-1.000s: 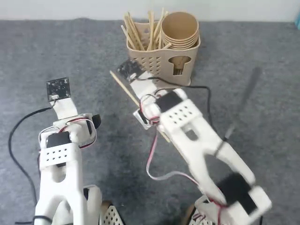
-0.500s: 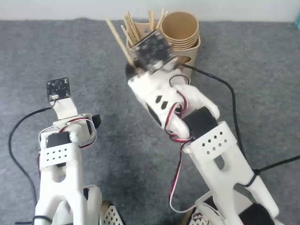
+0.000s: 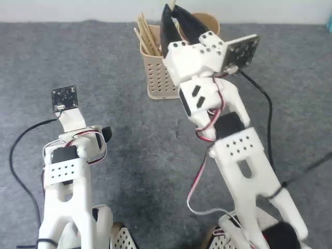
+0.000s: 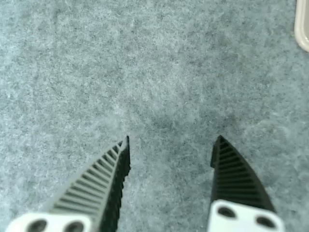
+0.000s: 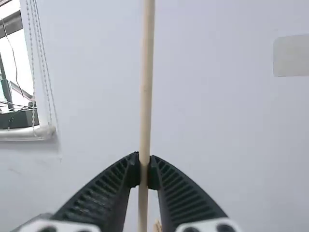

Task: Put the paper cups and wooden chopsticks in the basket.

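My right gripper (image 5: 144,162) is shut on one wooden chopstick (image 5: 146,72), which stands upright between the fingers against the pale wall. From above, that gripper (image 3: 174,18) is raised over the beige perforated basket (image 3: 155,78) at the far middle of the table. Several more chopsticks (image 3: 148,33) stand in the basket's left part. The stacked paper cups (image 3: 211,23) sit in its right part, mostly hidden behind the arm. My left gripper (image 4: 169,145) hangs open over bare grey carpet, nothing between its fingers; it (image 3: 106,133) is at the near left.
Grey carpet (image 3: 290,78) covers the table. A corner of the basket (image 4: 304,29) shows at the edge of the left wrist view. A black cable (image 3: 21,140) loops beside the left arm. A white wall bounds the far edge.
The right arm has swung up from the table with the chopstick, turning it from lying slanted to upright above the basket. The left arm has not moved.
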Robot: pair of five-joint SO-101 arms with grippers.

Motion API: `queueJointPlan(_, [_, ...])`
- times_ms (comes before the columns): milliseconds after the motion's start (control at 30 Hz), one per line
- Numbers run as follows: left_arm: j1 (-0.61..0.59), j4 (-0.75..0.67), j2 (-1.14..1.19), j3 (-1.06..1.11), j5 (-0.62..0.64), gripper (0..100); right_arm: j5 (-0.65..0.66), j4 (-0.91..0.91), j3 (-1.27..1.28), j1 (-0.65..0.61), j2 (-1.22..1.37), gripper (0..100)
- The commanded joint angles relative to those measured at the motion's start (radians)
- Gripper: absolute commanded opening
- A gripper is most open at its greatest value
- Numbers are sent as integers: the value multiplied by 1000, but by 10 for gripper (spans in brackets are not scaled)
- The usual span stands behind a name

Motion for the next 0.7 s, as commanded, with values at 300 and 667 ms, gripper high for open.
queueJointPlan(300, [-5,-23,-2,-31,6,261,-15,-300,-258,119,522,25])
queueJointPlan(667, [-5,-23,-2,-33,6,261,-20,-134,-334,99,576,170])
